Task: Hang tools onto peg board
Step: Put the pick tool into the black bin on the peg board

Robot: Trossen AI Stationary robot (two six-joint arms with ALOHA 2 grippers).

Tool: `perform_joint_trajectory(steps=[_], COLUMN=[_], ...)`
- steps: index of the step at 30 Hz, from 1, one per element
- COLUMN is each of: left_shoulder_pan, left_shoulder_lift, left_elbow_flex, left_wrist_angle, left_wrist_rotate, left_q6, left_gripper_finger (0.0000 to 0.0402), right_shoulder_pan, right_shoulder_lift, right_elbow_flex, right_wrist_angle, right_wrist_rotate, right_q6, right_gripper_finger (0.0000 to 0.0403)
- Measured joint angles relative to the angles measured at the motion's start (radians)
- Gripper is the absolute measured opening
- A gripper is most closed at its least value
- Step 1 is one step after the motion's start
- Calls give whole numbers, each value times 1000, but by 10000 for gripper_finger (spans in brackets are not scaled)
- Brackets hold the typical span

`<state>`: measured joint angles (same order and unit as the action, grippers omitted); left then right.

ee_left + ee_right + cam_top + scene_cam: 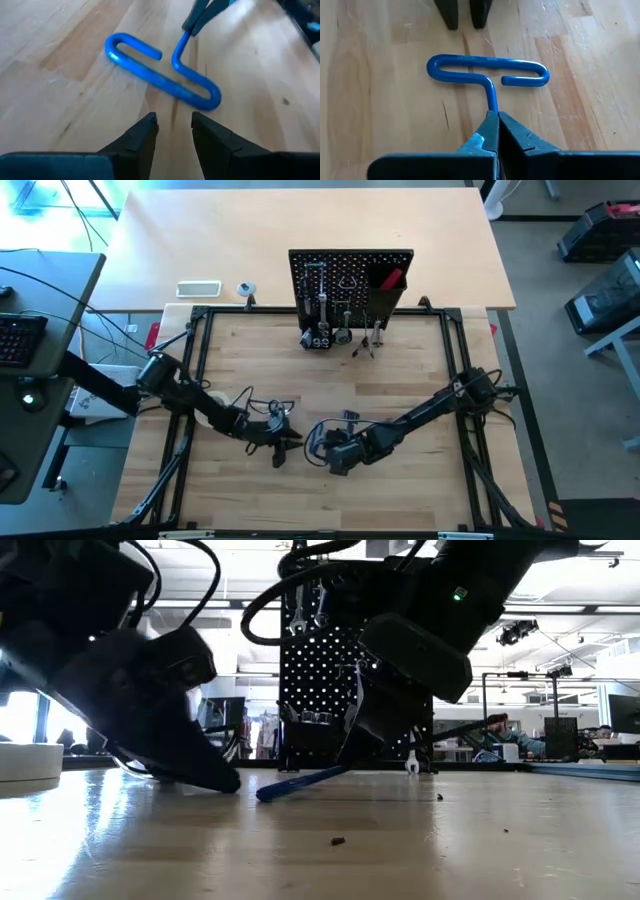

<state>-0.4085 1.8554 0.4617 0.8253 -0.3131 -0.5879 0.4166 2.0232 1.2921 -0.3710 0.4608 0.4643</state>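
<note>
The blue hex key (pixel 487 67), with its looped handle, lies on the wooden table between my two grippers. It also shows in the left wrist view (pixel 160 80) and in the low view (pixel 300 783). My right gripper (pixel 496 120) is shut on its shaft. My left gripper (pixel 175 125) is low over the table just beside the handle loop, open a little and empty; its fingertips show in the right wrist view (pixel 465 12). The black peg board (pixel 350 280) stands at the table's far edge with silver wrenches on hooks and a red-handled tool in its bin. My right gripper pinches the hex key's straight shaft (pixel 492 102) between its two fingertips, away from the handle. The fingers come slanting down from the table's right and lie in line with the shaft. The handle loop (pixel 268 794) rests on the table and the shaft rises toward the fingers.
A white roll (pixel 30 760) sits on the table at the left, under my left arm. More tools stand at the peg board's foot (pixel 340 338). The table's near half is bare wood.
</note>
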Motion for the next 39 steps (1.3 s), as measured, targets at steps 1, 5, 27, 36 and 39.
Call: perform_joint_trajectory(steps=[1, 5, 27, 36, 39], left_shoulder_pan=[4, 11, 26, 80, 82], left_shoulder_lift=[14, 54, 55, 61, 93], left_elbow_flex=[5, 4, 233, 262, 285], left_wrist_angle=[16, 118, -128, -184, -184], left_wrist_rotate=[4, 12, -81, 10, 42], left_q6=[-15, -24, 555, 525, 526], left_gripper_finger=[122, 148, 208, 208, 208], right_shoulder_pan=[0, 0, -1, -1, -1], right_shoulder_lift=[0, 0, -3, -3, -3], right_elbow_flex=[0, 1, 2, 2, 2], right_wrist_angle=[1, 3, 18, 28, 41], right_wrist_rotate=[2, 6, 9, 32, 36], right_q6=[-3, -17, -20, -21, -28], right_gripper_finger=[1, 1, 0, 0, 0])
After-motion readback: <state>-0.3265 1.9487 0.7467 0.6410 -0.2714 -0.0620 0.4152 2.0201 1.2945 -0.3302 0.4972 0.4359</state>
